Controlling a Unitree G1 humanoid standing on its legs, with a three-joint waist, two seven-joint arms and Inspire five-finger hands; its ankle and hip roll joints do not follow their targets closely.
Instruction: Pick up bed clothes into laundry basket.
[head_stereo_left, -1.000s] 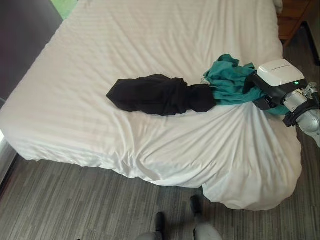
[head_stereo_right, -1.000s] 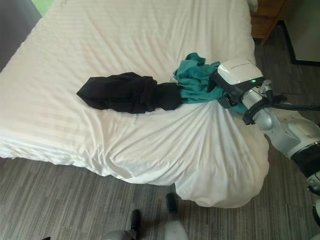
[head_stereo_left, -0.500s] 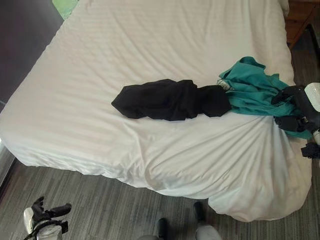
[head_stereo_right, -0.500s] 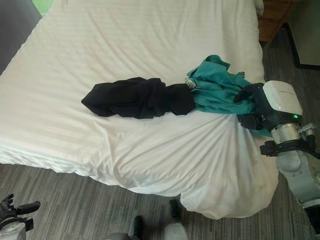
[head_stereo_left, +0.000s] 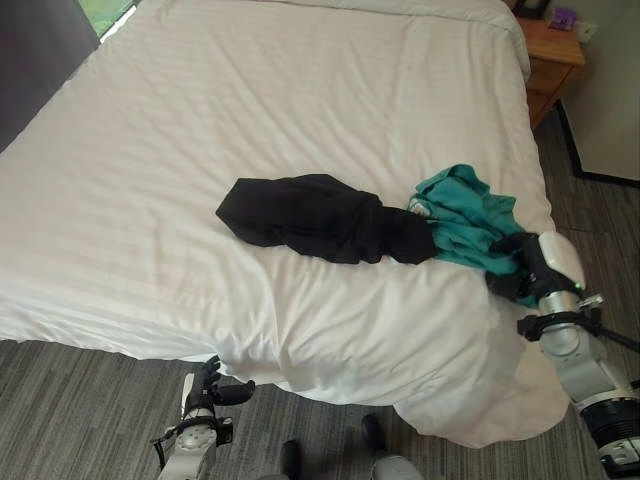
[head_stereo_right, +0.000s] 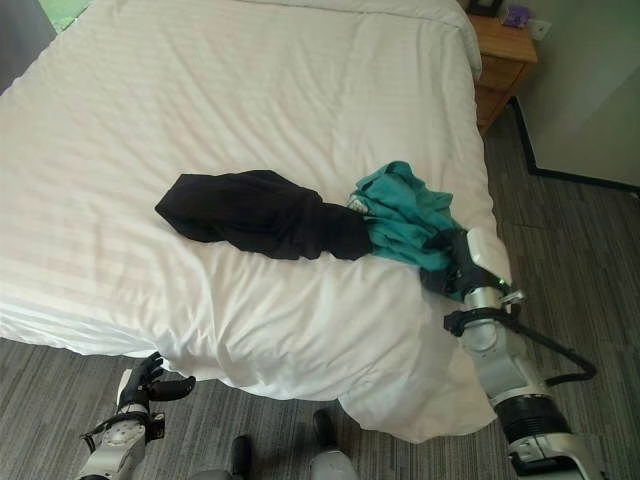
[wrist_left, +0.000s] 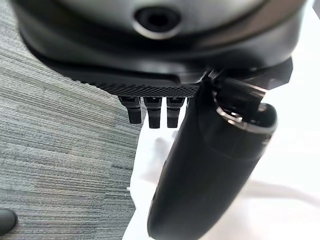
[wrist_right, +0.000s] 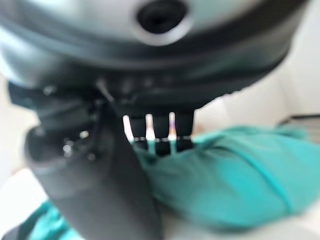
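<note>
Right hand (head_stereo_right: 455, 268) reaches onto the bed's (head_stereo_left: 300, 80) near right corner, fingers curled into the teal garment (head_stereo_left: 462, 218), gripping its edge. Black garment (head_stereo_left: 315, 214) lies just beside it, touching, mid-bed. Left hand (head_stereo_left: 210, 388) hangs low over the floor (head_stereo_left: 80, 410) beside the bed, fingers relaxed, holding nothing.

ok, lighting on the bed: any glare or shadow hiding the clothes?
Left eye view: even light on the bed, soft shadows in sheet folds; black garment and teal garment stand out. Right wrist view: right hand reads dark, teal garment well lit.
</note>
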